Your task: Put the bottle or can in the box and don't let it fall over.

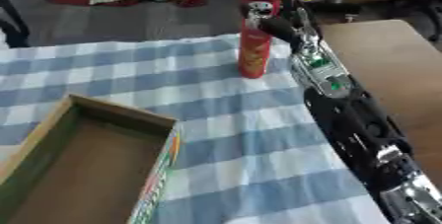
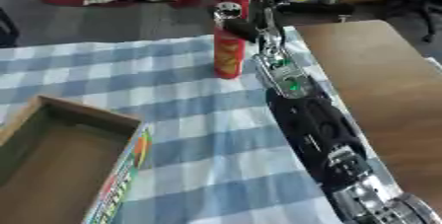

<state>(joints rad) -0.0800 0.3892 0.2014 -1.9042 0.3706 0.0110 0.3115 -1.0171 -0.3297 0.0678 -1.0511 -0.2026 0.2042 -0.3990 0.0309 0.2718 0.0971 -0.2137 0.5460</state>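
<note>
Fig. | my right hand [image 1: 263,18] open beside the red can [image 1: 255,45], upright at the far edge of the checked cloth [image 1: 233,134] | box [image 1: 86,168] open, near left (well apart) | advice: I lift straight, keep it vertical, set down flat inside.

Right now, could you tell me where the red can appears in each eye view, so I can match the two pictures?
Left eye view: the red can stands upright at top centre-right, the right hand at its side.
Right eye view: same can, top centre, slightly further left.
Shared landmark: the cardboard box at lower left on the checked cloth.
</note>
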